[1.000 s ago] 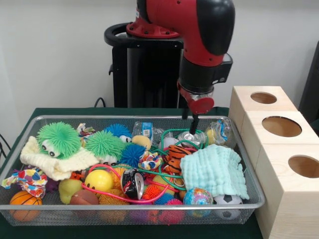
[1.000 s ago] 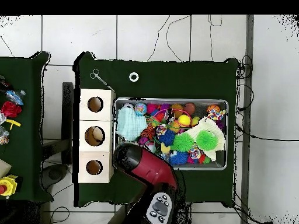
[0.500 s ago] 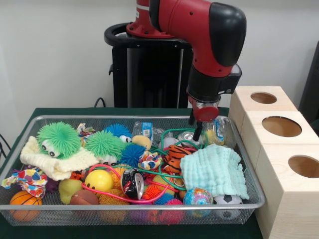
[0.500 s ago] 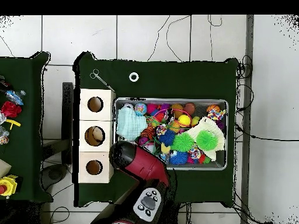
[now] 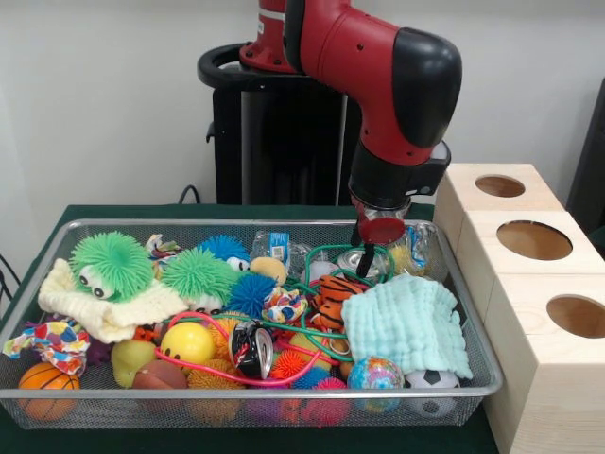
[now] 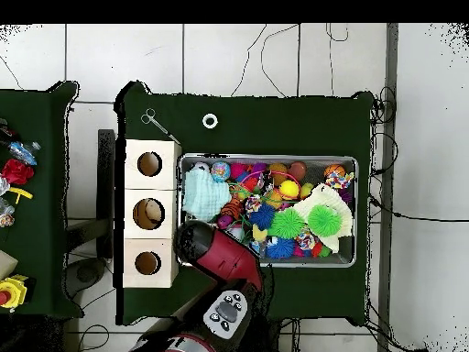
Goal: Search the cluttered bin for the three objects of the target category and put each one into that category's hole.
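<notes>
A wire mesh bin [image 5: 473, 383] holds a pile of toys, cloths, cans and bottles. My gripper [image 5: 363, 257] hangs low over the bin's back right part, right at a silver can [image 5: 354, 261] ringed by a green cord. A clear plastic bottle [image 5: 417, 248] lies just right of it and another bottle [image 5: 275, 245] to the left. A crushed dark can [image 5: 252, 348] rests near the front. The wooden box has three round holes [image 5: 500, 185] [image 5: 534, 239] [image 5: 577, 315]. In the overhead view the red arm [image 6: 201, 246] hides the gripper.
A mint cloth [image 5: 406, 322] covers the bin's right front. Spiky green balls [image 5: 112, 265], a yellow ball [image 5: 187, 342], a basketball [image 5: 45, 381] and a cream cloth [image 5: 104, 307] fill the left. A ring [image 6: 210, 121] and tongs [image 6: 158, 123] lie beyond the bin [image 6: 355, 213].
The gripper shifted right, then came back slightly left and lower, close to the silver can. The arm's upper part swung sideways in the overhead view.
</notes>
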